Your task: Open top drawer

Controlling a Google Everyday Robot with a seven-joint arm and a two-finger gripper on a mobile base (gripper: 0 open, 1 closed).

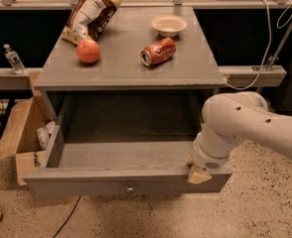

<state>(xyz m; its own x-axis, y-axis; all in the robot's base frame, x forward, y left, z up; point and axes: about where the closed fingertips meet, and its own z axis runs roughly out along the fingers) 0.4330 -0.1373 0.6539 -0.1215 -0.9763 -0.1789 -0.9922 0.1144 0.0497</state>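
The top drawer [86, 183] is a wide grey drawer with a small round knob [130, 188] at the centre of its front. It is pulled far out from under the grey table top [131, 76], and its deep box shows empty inside. My gripper [198, 175] is at the end of the white arm [245, 123], which comes in from the right. It sits at the drawer's front right corner, against the top of the drawer front. The other drawers are out of view.
On the table top lie a chips bag [89, 14], a red-orange fruit [88, 50], a red soda can [158, 51] on its side and a white bowl [169, 25]. An open cardboard box [17, 133] stands left of the drawer. A water bottle [13, 58] stands on a ledge at the left.
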